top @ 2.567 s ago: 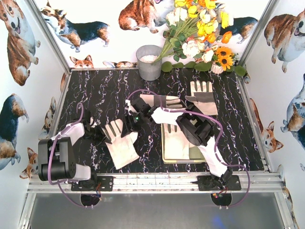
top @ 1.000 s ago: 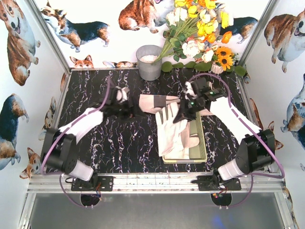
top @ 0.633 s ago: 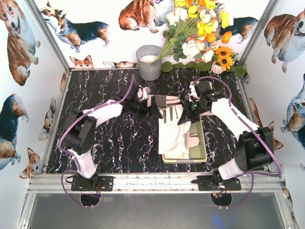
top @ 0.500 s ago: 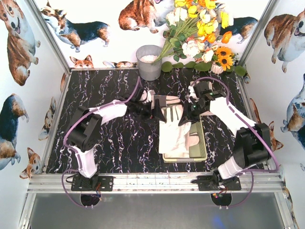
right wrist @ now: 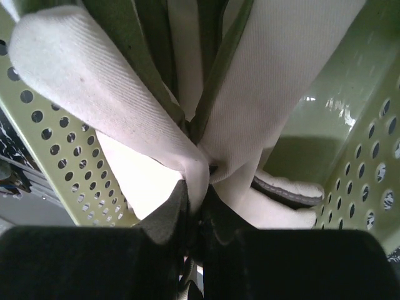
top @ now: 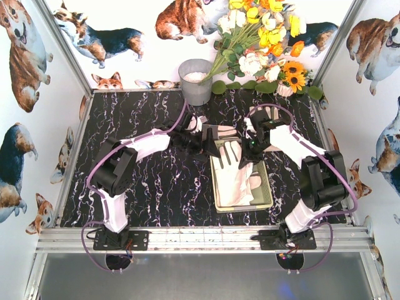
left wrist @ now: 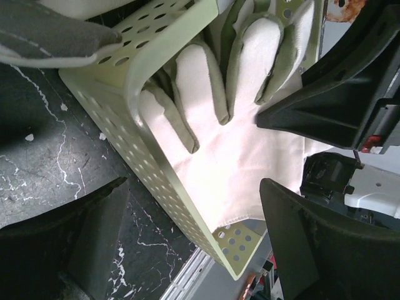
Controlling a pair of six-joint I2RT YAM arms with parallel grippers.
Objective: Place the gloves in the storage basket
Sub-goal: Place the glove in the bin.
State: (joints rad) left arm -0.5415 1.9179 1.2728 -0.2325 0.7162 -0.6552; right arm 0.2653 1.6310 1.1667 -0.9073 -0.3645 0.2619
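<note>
My right hand (right wrist: 195, 215) pinches a glove (right wrist: 81, 75) in the storage basket (right wrist: 369, 162); my left hand (top: 208, 141) stands spread beside its rim.

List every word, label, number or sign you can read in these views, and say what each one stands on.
No text can be read in any view.
The gloves, the storage basket and the grey bucket show no writing or labels.
The walls carry only corgi pictures, no words.
</note>
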